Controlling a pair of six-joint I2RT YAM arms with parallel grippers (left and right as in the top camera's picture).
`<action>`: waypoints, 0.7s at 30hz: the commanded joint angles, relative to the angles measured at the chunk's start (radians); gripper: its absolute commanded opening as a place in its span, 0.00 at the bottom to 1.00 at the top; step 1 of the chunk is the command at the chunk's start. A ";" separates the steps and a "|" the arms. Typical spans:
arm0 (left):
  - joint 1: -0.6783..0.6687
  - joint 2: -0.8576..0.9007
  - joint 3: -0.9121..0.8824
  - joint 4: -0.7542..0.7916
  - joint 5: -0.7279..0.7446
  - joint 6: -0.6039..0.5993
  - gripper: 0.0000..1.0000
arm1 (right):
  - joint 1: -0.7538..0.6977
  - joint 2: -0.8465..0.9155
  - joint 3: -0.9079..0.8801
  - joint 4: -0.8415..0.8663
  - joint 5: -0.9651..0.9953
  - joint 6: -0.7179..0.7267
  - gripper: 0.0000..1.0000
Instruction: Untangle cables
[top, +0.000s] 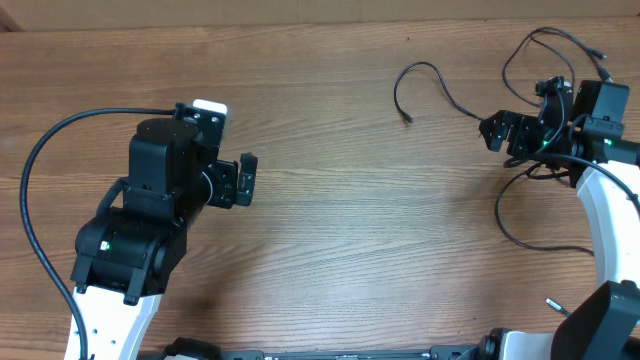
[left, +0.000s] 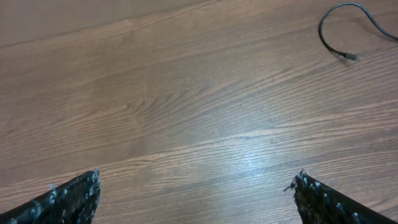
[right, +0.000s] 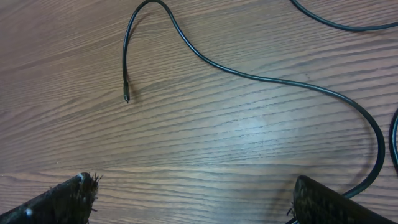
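Black cables (right: 126, 68) sprawl around the right gripper (top: 497, 135) on wooden table (top: 350, 220).

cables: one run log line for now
cables: loose strands on table, right side | left gripper: open, empty, far from them | right gripper: open, empty, over a strand

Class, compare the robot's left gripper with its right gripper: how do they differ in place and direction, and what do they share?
The left gripper hangs over plain table wood, well away from the cables; the right gripper sits among them. In the overhead view the left gripper points rightward, the right gripper leftward. Both are open and hold nothing.
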 joint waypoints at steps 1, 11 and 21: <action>0.005 -0.004 -0.002 -0.002 0.015 0.019 0.99 | -0.005 -0.001 -0.002 0.006 0.005 -0.004 1.00; 0.011 -0.026 -0.006 -0.051 -0.015 0.027 1.00 | -0.005 -0.001 -0.002 0.006 0.005 -0.003 1.00; 0.222 -0.327 -0.362 0.565 0.253 0.026 1.00 | -0.005 -0.001 -0.002 0.006 0.005 -0.004 1.00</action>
